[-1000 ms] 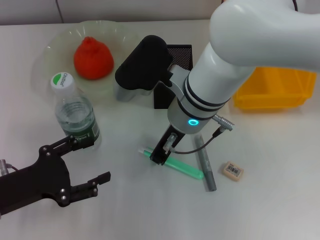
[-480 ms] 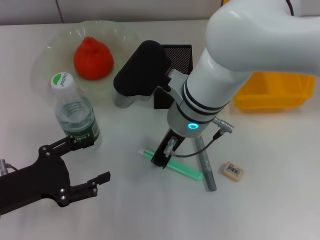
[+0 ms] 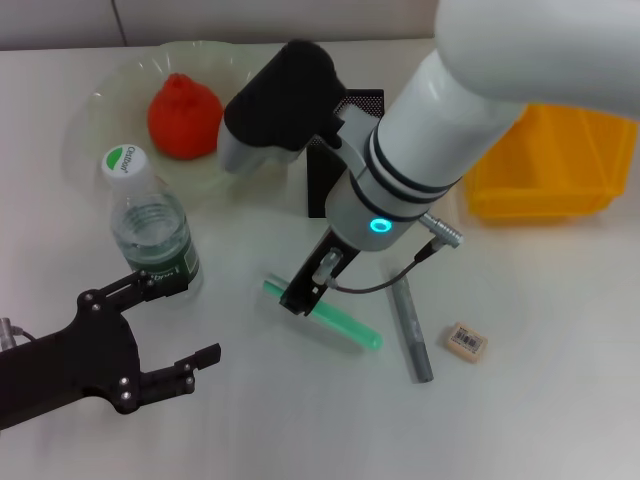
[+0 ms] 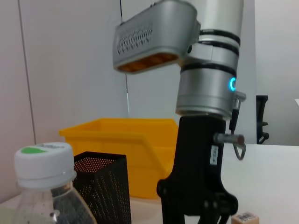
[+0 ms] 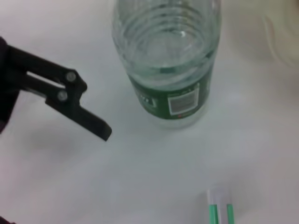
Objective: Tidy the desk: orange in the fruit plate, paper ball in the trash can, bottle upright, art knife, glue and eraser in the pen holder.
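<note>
At mid-table (image 3: 560, 400), right claw (image 3: 303, 296) pinching a green glue stick (image 3: 330, 318), stick slanted, one end poking out beside the fingers. Just right of it, grey art knife (image 3: 410, 330) lying flat; eraser (image 3: 466, 341) a little further right, apart from the knife. Behind the right arm, black mesh pen holder (image 3: 345, 120) upright, partly hidden; yellow trash can (image 3: 555, 165) off to its right. At far left, orange (image 3: 184, 116) resting in the pale-green fruit plate (image 3: 100, 105). In front of the plate, bottle (image 3: 150, 230) standing upright, white cap on top. At the near left corner, left claw (image 3: 175, 325) spread wide, low over the table, one finger tip just beside the bottle's label, nothing between the fingers. Paper ball nowhere in view.
</note>
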